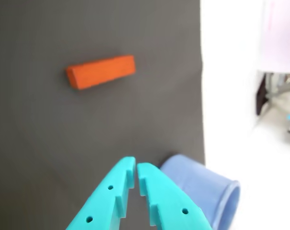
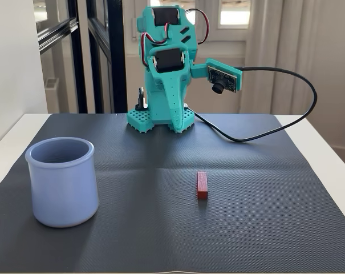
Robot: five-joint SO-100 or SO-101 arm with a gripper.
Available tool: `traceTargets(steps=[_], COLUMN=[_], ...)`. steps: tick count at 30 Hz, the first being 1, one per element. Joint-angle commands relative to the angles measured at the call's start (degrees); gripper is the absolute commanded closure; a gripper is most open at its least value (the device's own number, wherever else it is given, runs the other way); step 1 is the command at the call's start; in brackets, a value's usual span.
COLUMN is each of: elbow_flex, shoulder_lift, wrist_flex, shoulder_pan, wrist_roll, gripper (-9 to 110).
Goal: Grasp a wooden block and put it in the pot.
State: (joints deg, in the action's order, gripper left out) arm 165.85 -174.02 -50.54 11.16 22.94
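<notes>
The wooden block [image 2: 202, 184] is a small reddish stick lying flat on the dark mat, right of centre in the fixed view. In the wrist view the wooden block [image 1: 101, 72] lies at the upper left, well ahead of my gripper. The pot [image 2: 63, 182], pale lavender-blue and upright, stands at the mat's front left; in the wrist view the pot [image 1: 202, 191] shows at the lower right, beside my fingers. My teal gripper [image 1: 136, 168] is shut with only a thin slit between its fingertips and nothing held. The arm [image 2: 163, 74] sits folded at the back of the mat.
A dark grey mat [image 2: 246, 228] covers a white table [image 2: 326, 148]. A black cable [image 2: 275, 128] loops from the wrist camera [image 2: 222, 80] over the mat's back right. Windows and a dark door frame stand behind the arm.
</notes>
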Motion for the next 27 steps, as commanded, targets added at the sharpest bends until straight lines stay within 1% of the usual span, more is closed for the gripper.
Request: traceTargets(steps=[1,8,15,17,20,27], elbow_flex=[-6.0,-12.0,-13.7,-13.6,-13.5,-13.5], shoulder_lift=[5.5,18.1,26.8,29.1,32.8,43.5], wrist_flex=[0.4,1.0,1.1,2.9,7.6,20.7], shoulder_pan=[2.5,6.3,6.4,6.5,6.5,5.9], wrist_roll=[9.4,32.2,59.4,65.5,69.5,70.0], gripper=[101,101,101,101,101,101])
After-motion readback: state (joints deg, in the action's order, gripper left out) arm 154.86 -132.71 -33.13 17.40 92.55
